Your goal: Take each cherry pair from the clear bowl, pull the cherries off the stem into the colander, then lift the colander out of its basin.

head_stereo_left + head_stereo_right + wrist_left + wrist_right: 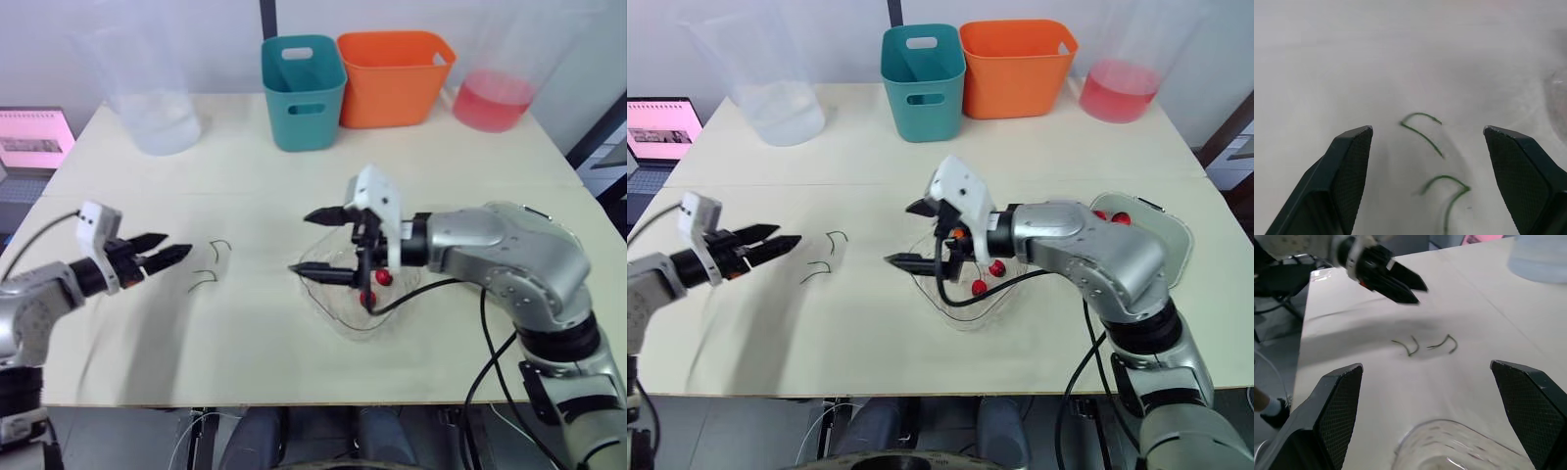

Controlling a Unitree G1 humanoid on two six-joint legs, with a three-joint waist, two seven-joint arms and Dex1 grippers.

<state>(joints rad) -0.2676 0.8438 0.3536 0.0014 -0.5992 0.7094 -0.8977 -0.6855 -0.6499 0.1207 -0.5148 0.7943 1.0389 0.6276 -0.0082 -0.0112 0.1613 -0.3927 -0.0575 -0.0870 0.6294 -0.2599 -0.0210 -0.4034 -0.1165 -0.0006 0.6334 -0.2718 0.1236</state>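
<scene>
A clear bowl (345,311) sits at the table's centre with red cherries (383,278) inside. My right gripper (304,243) hovers open over the bowl's left rim, with nothing between its fingers. Two bare green stems (219,248) lie on the table left of the bowl. My left gripper (176,245) is open and empty, low over the table, just left of the stems (1420,128). The right wrist view shows the stems (1409,345), the left gripper (1396,284) beyond them and the bowl's rim (1449,438). At the right edge, behind my right arm, a pale colander in its basin (1176,240) holds cherries (1121,218).
Along the back stand a clear jug of water (149,93), a teal bin (302,90), an orange bin (394,76) and a container of pink liquid (493,96). A laptop (34,139) sits off the table's left edge.
</scene>
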